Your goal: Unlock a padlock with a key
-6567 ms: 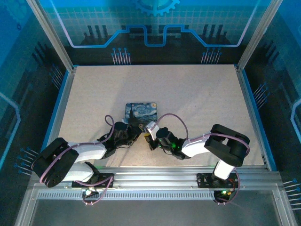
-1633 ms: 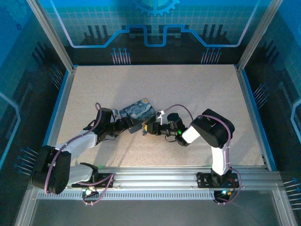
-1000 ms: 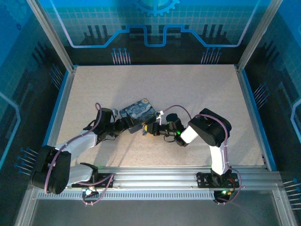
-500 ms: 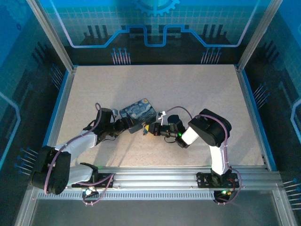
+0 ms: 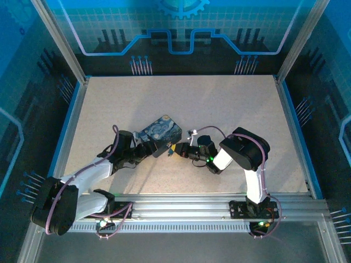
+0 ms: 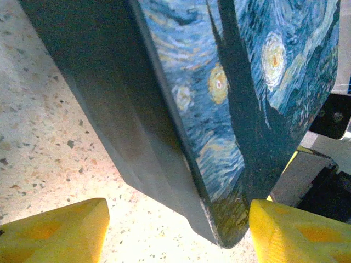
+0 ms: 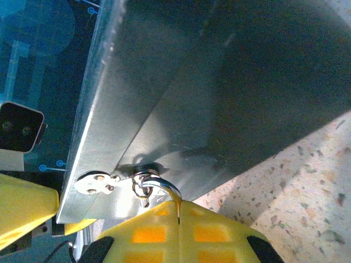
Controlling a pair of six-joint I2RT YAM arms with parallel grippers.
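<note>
Near table centre, left gripper (image 5: 154, 148) jaws wide around the painted box (image 5: 162, 131); right gripper (image 7: 178, 215) jaws shut against its side.

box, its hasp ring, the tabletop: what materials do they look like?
Box: likely thin sheet metal, dull grey sides with soft reflections; glossy printed painting on its face. Hasp ring: bright polished metal, sharp glints. Tabletop: speckled stone-like or composite surface, matte.

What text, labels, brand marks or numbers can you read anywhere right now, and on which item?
None readable.
Box: a swirling night-sky painting, no lettering seen.
Its metal side: bare, no stamp or number seen.
Back wall panel: gear and line graphics, no words.
</note>
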